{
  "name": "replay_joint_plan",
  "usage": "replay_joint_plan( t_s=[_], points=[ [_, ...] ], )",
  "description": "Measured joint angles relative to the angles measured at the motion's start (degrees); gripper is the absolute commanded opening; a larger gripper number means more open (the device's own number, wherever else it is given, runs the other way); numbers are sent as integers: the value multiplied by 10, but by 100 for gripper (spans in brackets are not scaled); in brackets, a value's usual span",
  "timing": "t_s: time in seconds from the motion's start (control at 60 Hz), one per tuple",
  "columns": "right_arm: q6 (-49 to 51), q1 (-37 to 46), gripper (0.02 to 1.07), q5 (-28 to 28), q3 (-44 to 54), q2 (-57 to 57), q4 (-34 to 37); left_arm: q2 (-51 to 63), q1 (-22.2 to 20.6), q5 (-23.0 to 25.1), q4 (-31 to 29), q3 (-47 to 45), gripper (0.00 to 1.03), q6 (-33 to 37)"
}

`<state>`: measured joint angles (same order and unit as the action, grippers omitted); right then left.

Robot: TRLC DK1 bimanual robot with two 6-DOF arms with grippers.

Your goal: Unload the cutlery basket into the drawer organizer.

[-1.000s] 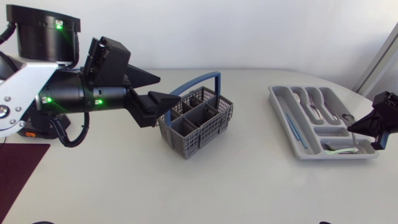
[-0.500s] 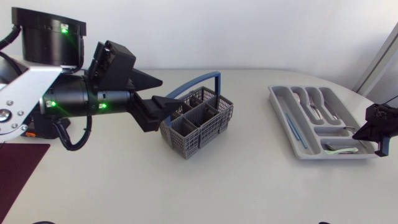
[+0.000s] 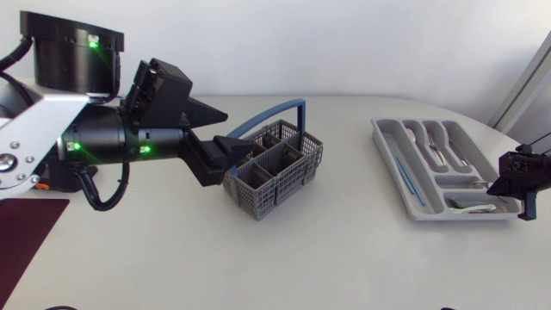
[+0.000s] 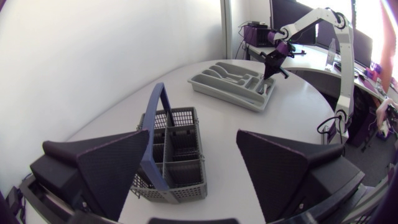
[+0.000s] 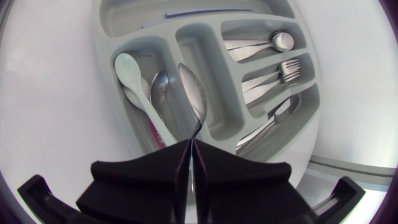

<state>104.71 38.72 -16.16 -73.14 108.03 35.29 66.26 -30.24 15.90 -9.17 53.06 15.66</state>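
The grey cutlery basket point(image 3: 277, 168) with a blue handle point(image 3: 293, 105) stands mid-table. My left gripper point(image 3: 239, 129) is open wide at the basket's left end, its fingers level with the handle. In the left wrist view the basket point(image 4: 177, 155) lies between and just ahead of the fingers point(image 4: 118, 165), untouched. The grey drawer organizer point(image 3: 386, 138) sits at the right with spoons, forks and a knife in it. My right gripper point(image 3: 519, 185) hangs at the organizer's near right corner. It point(image 5: 190, 149) is shut on the thin handle of a metal spoon point(image 5: 190, 87), above the organizer point(image 5: 106, 56).
A pale green plastic spoon point(image 5: 134, 81) and a metal spoon point(image 5: 158, 87) lie in the compartment under the held spoon. A dark maroon mat point(image 3: 26, 241) lies at the table's front left. The table's rounded edge runs just right of the organizer.
My left gripper has edged right, closer over the basket's left end. My right gripper has dropped slightly toward the organizer's near right corner and turned.
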Motion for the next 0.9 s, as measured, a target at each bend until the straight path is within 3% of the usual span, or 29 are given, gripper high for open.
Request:
replay_joint_plan(
  t_s=[0.183, 0.417, 0.517, 0.667, 0.9],
  points=[
    [6, -4, 10, 11, 25, 0, -13, 0, -2, 0, 0, 0, 98, 0],
    [6, -8, 30, 13, 42, 0, -44, 0, -7, -2, 0, 0, 98, 0],
    [6, -9, 47, 12, 42, 0, -53, 0, -7, -2, 0, 0, 98, 0],
    [3, -9, 47, 8, 42, -5, -56, 0, -8, -2, 0, 0, 98, 0],
    [-37, -17, 48, -43, 59, -81, -56, -10, 2, -2, -4, -12, 98, 0]
  ],
)
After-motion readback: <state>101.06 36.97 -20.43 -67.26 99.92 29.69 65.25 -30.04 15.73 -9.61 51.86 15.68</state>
